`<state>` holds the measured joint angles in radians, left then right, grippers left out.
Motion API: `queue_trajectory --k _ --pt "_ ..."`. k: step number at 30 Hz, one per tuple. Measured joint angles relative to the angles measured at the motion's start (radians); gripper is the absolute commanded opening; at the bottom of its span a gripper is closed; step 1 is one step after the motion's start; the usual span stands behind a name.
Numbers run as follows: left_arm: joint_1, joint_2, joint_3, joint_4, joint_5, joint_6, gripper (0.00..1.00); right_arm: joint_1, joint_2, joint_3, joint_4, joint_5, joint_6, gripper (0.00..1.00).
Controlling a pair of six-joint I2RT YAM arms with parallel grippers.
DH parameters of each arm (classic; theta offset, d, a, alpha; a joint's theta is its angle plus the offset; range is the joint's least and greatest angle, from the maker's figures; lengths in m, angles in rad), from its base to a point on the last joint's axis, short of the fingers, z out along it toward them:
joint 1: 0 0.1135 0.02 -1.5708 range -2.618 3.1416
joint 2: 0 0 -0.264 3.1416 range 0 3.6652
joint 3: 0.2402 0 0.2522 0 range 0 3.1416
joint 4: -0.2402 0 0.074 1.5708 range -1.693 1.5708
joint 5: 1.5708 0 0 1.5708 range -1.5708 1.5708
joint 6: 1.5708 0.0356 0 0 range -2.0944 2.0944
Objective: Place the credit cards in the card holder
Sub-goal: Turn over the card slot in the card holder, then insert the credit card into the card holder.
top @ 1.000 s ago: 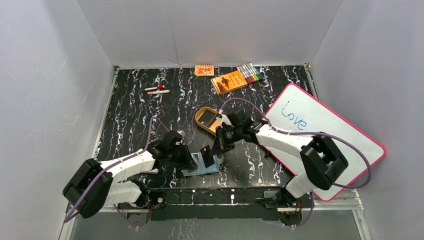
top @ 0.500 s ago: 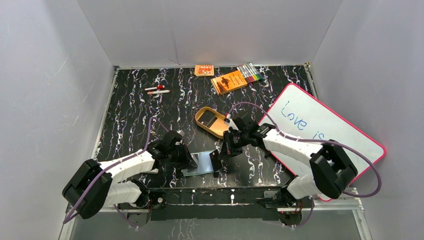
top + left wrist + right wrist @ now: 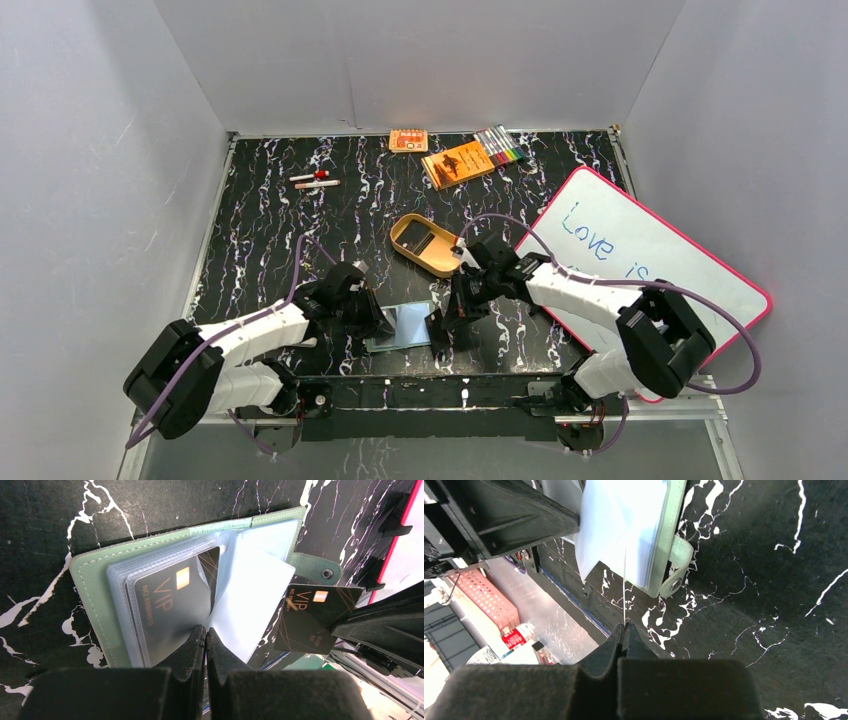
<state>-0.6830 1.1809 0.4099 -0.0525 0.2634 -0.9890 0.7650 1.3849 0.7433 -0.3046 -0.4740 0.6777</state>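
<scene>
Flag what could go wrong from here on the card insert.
1. The right gripper pinches the card by one edge only; contact with a sleeve could make it pivot or slip.
2. The card hangs by the snap tab, outside the card holder; it may catch on the tab or the cover edge.
3. The left gripper rests shut on the sleeves at one spot; a sideways push could slide the holder.

The right wrist sees the credit card (image 3: 624,595) edge-on, face hidden
</scene>
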Motion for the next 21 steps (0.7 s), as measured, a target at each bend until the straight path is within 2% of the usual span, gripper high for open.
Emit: queue_trajectory --k 18,21 --pt "0.000 -0.028 -0.003 -0.024 -0.022 -0.002 0.00 0.011 0.161 0.023 0.100 -0.109 0.025 0.00" --pt "0.000 -0.053 -0.001 -0.057 -0.040 0.003 0.03 0.019 0.175 0.049 0.114 -0.116 0.026 0.00"
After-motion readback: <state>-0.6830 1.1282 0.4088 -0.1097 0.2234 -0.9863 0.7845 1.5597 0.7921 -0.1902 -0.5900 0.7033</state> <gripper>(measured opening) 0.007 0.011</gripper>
